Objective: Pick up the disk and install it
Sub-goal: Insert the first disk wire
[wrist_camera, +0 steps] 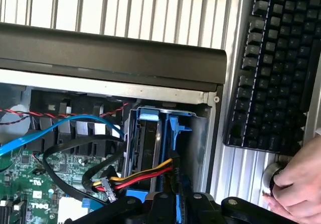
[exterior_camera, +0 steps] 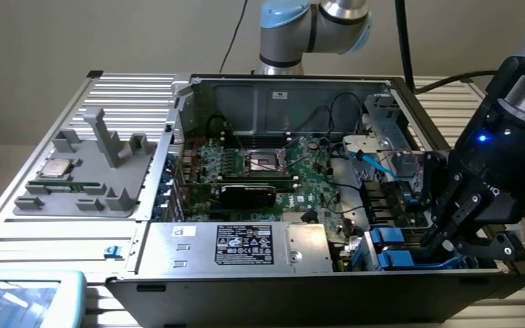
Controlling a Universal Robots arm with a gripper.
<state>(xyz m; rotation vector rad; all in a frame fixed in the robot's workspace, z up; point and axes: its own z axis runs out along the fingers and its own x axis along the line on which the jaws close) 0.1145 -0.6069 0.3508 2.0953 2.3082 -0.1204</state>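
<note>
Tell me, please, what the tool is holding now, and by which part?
It cannot be told. The shut tool is down at the disk, but any contact is hidden.

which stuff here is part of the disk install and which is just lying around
Job: disk in blue rails, open computer case, end effector at its drive bay.
Lying about: keyboard, CPU chip, grey fixture tray, a person's hand.
</note>
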